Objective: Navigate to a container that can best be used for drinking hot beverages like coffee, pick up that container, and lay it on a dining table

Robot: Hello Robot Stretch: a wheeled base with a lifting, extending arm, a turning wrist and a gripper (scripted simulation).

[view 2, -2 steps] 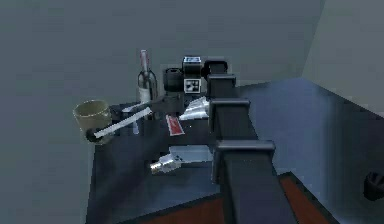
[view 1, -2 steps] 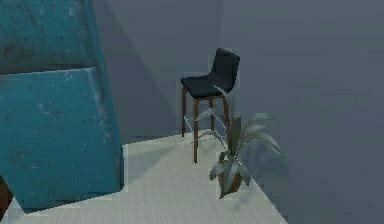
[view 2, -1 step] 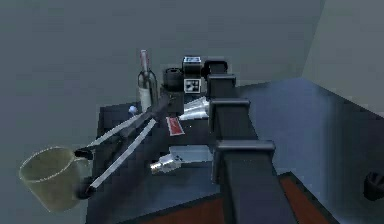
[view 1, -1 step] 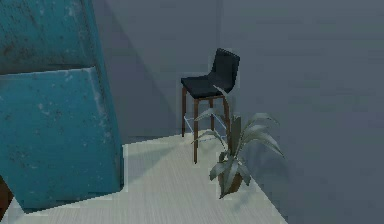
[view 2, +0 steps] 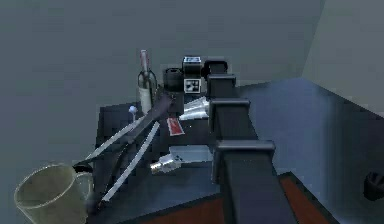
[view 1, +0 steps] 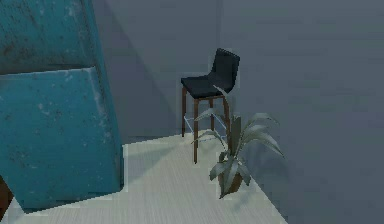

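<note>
Reaching across the dark table (view 2: 112, 122), the arm (view 2: 232, 130) ended near its far edge, where the gripper (view 2: 170, 80) stood close to a bottle (view 2: 146, 78). The state of its jaws could not be told, nor whether it held anything. The pale mug (view 2: 50, 195) stood at the table's near corner, well apart from the gripper.

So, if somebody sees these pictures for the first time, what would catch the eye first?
Probably the big teal cabinet-like piece at the forward view's left, with a dark bar stool by the wall and a potted plant near it. In the arm side view, the dark arm stretches over a cluttered table, and a pale mug stands at the picture's lower left.
</note>
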